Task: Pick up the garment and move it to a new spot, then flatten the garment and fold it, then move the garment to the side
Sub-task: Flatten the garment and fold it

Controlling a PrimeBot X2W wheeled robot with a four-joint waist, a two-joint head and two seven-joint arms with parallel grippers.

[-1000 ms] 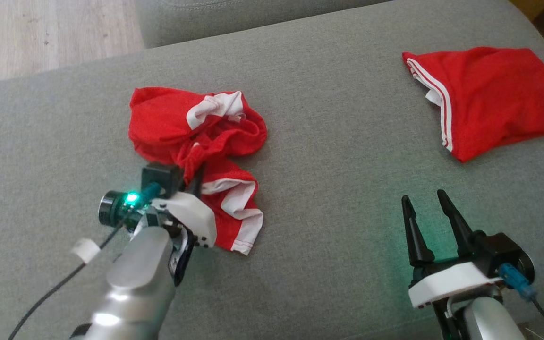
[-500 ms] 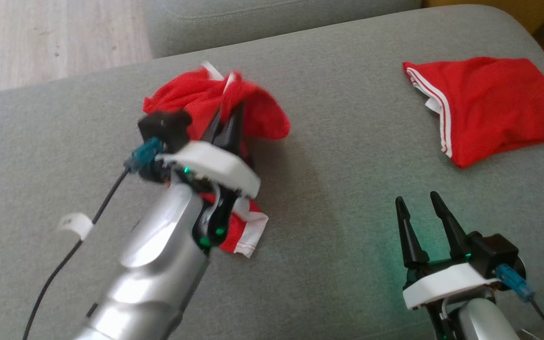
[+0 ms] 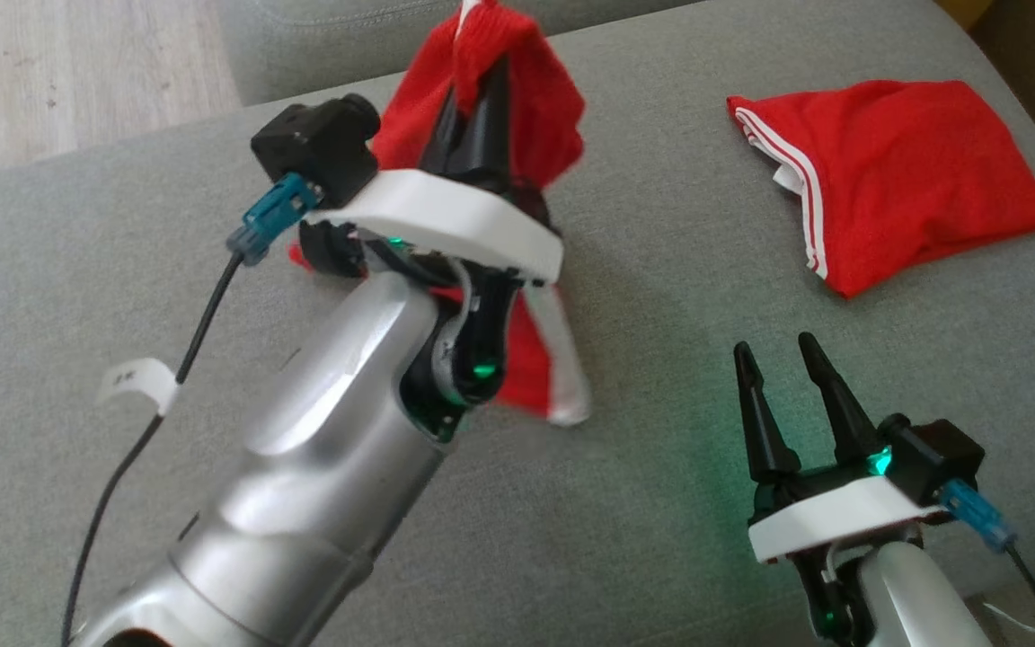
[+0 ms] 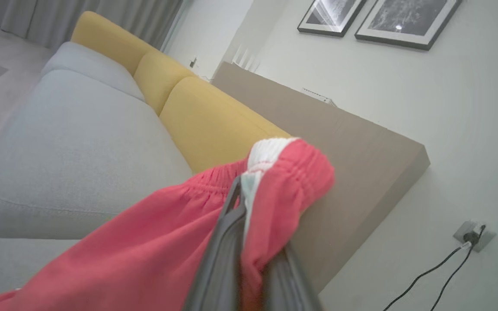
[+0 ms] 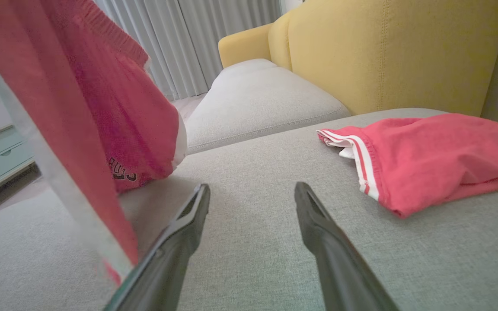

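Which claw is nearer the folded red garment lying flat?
Right. The right claw sits open, nearer the robot than the folded red garment; the left claw, farther left, is shut on the lifted garment.

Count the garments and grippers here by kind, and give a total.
Red garments: 2 (red shorts, held up; folded red garment, lying flat)
Grippers: 2 (left gripper shut on the shorts; right gripper open)
Total: 4

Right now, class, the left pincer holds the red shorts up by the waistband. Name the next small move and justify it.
Probably lay the shorts down on the cushion and release them: the left pincer is shut on the waistband, and the white-trimmed hem hangs low near the cushion; the right pincer stands open.
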